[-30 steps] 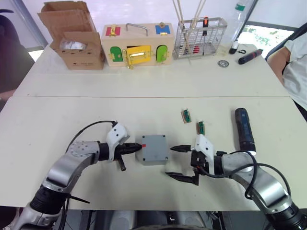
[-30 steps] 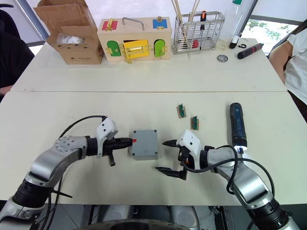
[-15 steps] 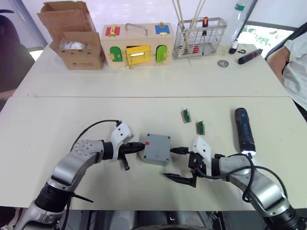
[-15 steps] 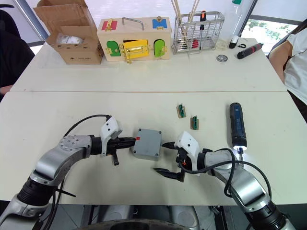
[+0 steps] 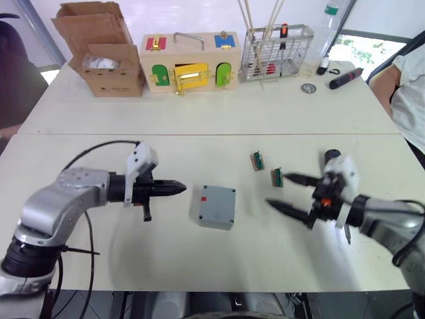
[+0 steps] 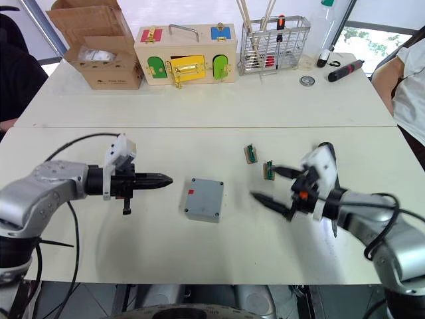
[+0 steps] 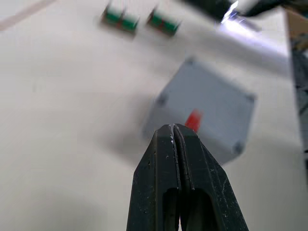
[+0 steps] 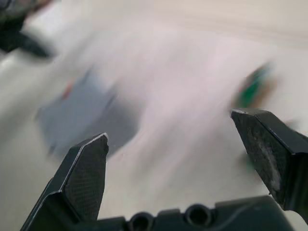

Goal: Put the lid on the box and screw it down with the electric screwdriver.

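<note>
Left hand (image 7: 173, 132) (pinched) near box (image 5: 216, 206), probably lidded.

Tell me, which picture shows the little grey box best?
The right eye view shows the box best: whole, sharp, lying on the table between the two grippers, red mark on its side. The left eye view shows nearly the same. The left wrist view shows it close but smeared, beyond the shut fingers. The right wrist view shows a grey blur.
</note>
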### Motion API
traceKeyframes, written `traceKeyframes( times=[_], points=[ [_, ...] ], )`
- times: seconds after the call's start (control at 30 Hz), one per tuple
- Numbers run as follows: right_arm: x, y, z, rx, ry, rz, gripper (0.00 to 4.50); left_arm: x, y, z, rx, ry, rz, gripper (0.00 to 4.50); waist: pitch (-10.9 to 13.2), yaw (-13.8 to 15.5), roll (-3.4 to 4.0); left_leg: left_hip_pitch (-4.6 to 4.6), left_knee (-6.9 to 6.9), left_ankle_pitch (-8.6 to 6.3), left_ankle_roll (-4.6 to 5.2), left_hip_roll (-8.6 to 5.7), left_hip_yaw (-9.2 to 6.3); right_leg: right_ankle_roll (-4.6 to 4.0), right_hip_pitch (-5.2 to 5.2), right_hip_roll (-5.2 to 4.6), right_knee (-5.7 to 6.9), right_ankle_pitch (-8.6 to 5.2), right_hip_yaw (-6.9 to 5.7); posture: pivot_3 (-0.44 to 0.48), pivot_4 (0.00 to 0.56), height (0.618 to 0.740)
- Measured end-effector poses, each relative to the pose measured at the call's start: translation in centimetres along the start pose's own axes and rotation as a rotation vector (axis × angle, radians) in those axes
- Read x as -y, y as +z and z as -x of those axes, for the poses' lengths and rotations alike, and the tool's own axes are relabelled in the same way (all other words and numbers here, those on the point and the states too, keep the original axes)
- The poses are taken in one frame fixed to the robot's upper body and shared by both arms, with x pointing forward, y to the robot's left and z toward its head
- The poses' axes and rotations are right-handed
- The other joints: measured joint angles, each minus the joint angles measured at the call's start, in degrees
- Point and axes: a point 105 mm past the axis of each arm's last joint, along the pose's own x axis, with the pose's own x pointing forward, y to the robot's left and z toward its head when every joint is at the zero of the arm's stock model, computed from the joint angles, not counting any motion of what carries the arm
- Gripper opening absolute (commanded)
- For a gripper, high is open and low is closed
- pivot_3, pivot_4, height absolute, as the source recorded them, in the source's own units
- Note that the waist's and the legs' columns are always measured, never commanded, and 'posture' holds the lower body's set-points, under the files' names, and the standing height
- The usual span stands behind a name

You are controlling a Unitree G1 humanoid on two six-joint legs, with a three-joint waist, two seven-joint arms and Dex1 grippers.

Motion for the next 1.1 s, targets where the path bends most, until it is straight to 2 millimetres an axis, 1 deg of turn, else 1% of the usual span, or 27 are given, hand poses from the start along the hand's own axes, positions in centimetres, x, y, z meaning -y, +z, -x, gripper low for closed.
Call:
traceKeyframes(
  times=[0.07, 0.1, 0.2, 0.33, 0.47, 0.57, 0.6, 0.7, 0.83, 0.97, 1.03, 1.1],
  points=[
    [1.3, -0.3, -0.3, 0.014, -0.065, -0.031, 4.48, 0.0, 1.1, -0.4, 0.017, -0.013, -0.037, 0.0, 0.0, 0.0, -0.01, 0.0, 0.0, 0.0, 0.0, 0.01, 0.01, 0.0, -0.02, 0.02, 0.0, 0.0, 0.01, 0.0, 0.15, 0.74],
    [2.1, -1.0, -0.5, 0.002, -0.11, -0.047, 4.48, 0.0, 1.9, -0.8, 0.039, -0.02, -0.062, 0.0, 0.0, 0.1, -0.01, -0.02, 0.01, 0.0, 0.0, 0.01, 0.02, 0.0, -0.02, 0.02, 0.0, 0.0, 0.01, 0.0, 0.15, 0.74],
    [3.5, -2.1, -1.1, -0.015, -0.175, -0.064, 4.48, 0.6, 3.1, -1.8, 0.057, -0.054, -0.114, 0.0, 0.0, 0.0, 0.0, -0.02, 0.01, 0.0, 0.0, 0.0, 0.13, 0.0, -0.07, 0.01, 0.01, 0.0, 0.09, 0.0, 0.15, 0.74],
    [4.4, -2.7, -2.0, -0.008, -0.201, -0.047, 4.48, 1.3, 3.1, -2.9, 0.047, -0.088, -0.135, 0.0, 0.0, -0.2, 0.0, -0.02, 0.0, 0.0, 0.0, 0.05, 0.13, 0.0, -0.11, 0.07, 0.04, 0.0, 0.1, 0.0, 0.15, 0.74],
    [4.7, -4.0, -2.9, -0.022, -0.202, -0.032, 4.48, 1.4, 2.8, -3.3, 0.036, -0.089, -0.131, 0.0, 0.0, -0.2, 0.0, -0.02, 0.01, 0.0, 0.0, 0.05, 0.14, 0.0, -0.11, 0.06, 0.06, 0.0, 0.11, 0.0, 0.15, 0.74],
    [5.1, -4.5, -3.4, -0.021, -0.208, -0.029, 3.73, 1.4, 2.3, -3.4, 0.027, -0.082, -0.12, 0.0, 0.0, 0.0, 0.0, -0.02, 0.03, 0.01, -0.01, 0.04, 0.15, 0.0, -0.1, 0.05, 0.05, 0.0, 0.11, 0.0, 0.15, 0.74],
    [5.1, -4.6, -3.7, -0.02, -0.203, -0.025, 3.39, 1.3, 2.2, -3.4, 0.025, -0.079, -0.116, 0.0, 0.0, 0.0, 0.0, -0.02, 0.03, 0.01, -0.01, 0.04, 0.14, 0.0, -0.1, 0.04, 0.05, 0.0, 0.11, 0.0, 0.15, 0.74],
    [5.1, -4.8, -4.2, -0.012, -0.197, -0.015, 3.39, 1.2, 2.1, -3.4, 0.021, -0.067, -0.116, 0.0, 0.0, -0.1, 0.0, -0.02, 0.03, 0.01, -0.01, 0.04, 0.14, 0.0, -0.11, 0.05, 0.06, 0.0, 0.11, 0.0, 0.15, 0.74],
    [5.5, -5.2, -4.4, -0.017, -0.211, -0.004, 3.39, 1.2, 1.5, -3.4, 0.017, -0.059, -0.099, 0.0, 0.0, -0.1, 0.0, -0.02, 0.03, 0.02, -0.03, 0.04, 0.14, 0.0, -0.11, 0.04, 0.06, 0.0, 0.11, 0.0, 0.15, 0.74],
    [5.4, -5.6, -4.7, -0.018, -0.209, -0.005, 2.48, 1.1, 1.5, -3.4, 0.021, -0.053, -0.101, 0.0, 0.0, -0.1, 0.01, -0.02, 0.03, 0.01, -0.02, 0.04, 0.14, 0.0, -0.11, 0.04, 0.06, 0.0, 0.11, 0.0, 0.15, 0.74],
    [5.4, -5.6, -4.7, -0.016, -0.21, -0.002, 1.75, 1.1, 1.3, -3.3, 0.02, -0.051, -0.097, 0.0, 0.0, -0.1, 0.01, -0.02, 0.03, 0.01, -0.02, 0.04, 0.14, 0.0, -0.11, 0.04, 0.06, 0.0, 0.11, 0.0, 0.15, 0.74],
    [5.3, -5.6, -4.7, -0.015, -0.209, -0.004, 1.75, 1.1, 1.1, -3.3, 0.018, -0.049, -0.09, 0.0, 0.0, -0.1, 0.01, -0.02, 0.03, 0.02, -0.03, 0.04, 0.14, 0.0, -0.11, 0.04, 0.07, 0.0, 0.11, 0.0, 0.15, 0.74]
  ],
)
